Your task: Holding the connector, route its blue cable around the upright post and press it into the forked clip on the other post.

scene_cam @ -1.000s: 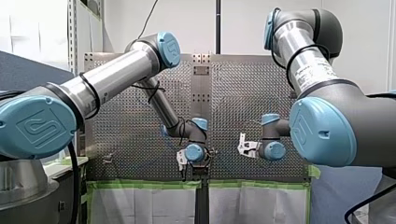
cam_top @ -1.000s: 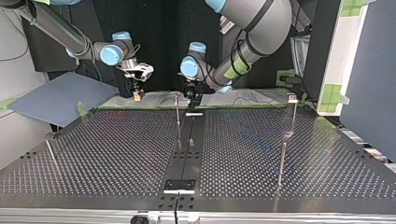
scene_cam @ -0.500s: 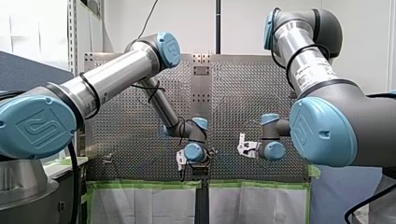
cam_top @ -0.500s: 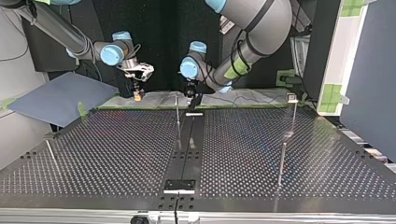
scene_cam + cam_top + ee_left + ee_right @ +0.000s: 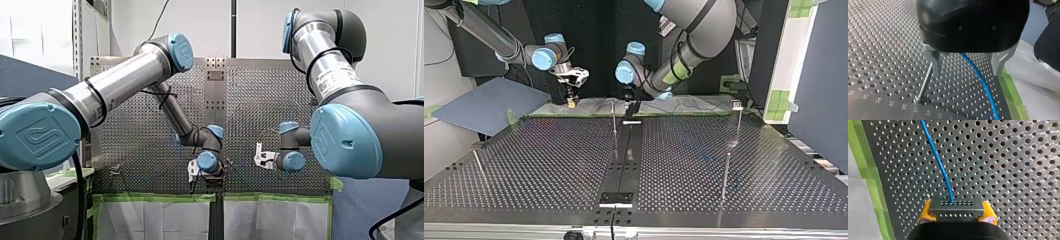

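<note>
In the right wrist view my right gripper (image 5: 956, 216) is shut with its yellow pads on a grey connector block (image 5: 957, 207). The blue cable (image 5: 939, 162) leaves the block and runs ahead over the perforated table. In the left wrist view my left gripper (image 5: 966, 66) is open, its metal fingers (image 5: 934, 61) wide apart. The blue cable (image 5: 984, 87) passes loosely between them. A thin upright post (image 5: 924, 83) stands just beside one finger. In the top view that post (image 5: 614, 117) is near my left gripper (image 5: 629, 104). The forked clip (image 5: 736, 104) tops a post at the right.
Another plain post (image 5: 725, 175) stands in front of the clip post, and a short one (image 5: 479, 167) at the top view's left. Green tape (image 5: 1013, 97) edges the table beside my left gripper. A grey board (image 5: 489, 105) lies beyond the table's left corner.
My left arm's wrist has shifted slightly toward the top view's left and risen a little. My right arm has stayed put with the connector.
</note>
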Available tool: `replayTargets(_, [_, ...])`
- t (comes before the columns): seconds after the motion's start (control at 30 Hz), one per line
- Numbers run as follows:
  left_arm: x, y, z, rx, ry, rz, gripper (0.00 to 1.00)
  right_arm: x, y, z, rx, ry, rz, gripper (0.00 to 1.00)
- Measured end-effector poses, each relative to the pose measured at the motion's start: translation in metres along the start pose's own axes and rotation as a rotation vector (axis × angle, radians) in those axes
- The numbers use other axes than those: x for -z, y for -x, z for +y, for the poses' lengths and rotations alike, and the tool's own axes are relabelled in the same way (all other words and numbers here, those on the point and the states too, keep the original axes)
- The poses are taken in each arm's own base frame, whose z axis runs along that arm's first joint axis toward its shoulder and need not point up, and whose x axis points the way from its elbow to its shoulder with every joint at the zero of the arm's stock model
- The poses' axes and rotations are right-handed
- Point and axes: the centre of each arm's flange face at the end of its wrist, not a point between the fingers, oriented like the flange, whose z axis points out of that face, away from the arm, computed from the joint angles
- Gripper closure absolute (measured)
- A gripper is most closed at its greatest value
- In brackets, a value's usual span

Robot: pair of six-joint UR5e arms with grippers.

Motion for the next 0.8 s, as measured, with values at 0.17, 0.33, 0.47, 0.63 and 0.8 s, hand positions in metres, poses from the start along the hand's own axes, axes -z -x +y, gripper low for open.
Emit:
replayTargets(0.17, [0.006,0.003,-0.003,-0.006,0.010,-0.005,0.00,0.000,0.000,0.000,-0.001,0.000,0.000,1.00])
replayTargets(0.33, [0.015,0.009,-0.005,-0.009,0.011,-0.008,0.00,0.000,0.000,0.000,-0.001,0.000,0.002,1.00])
replayTargets(0.47, [0.024,0.007,-0.005,-0.019,0.007,0.000,0.00,0.000,0.000,0.000,-0.001,-0.001,0.002,1.00])
replayTargets(0.63, [0.038,0.004,-0.006,-0.036,-0.002,0.011,0.00,0.000,0.000,0.000,-0.001,-0.002,0.001,1.00])
replayTargets(0.8, [0.049,-0.005,-0.006,-0.045,-0.010,0.021,0.00,0.000,0.000,-0.001,-0.002,-0.004,-0.001,1.00])
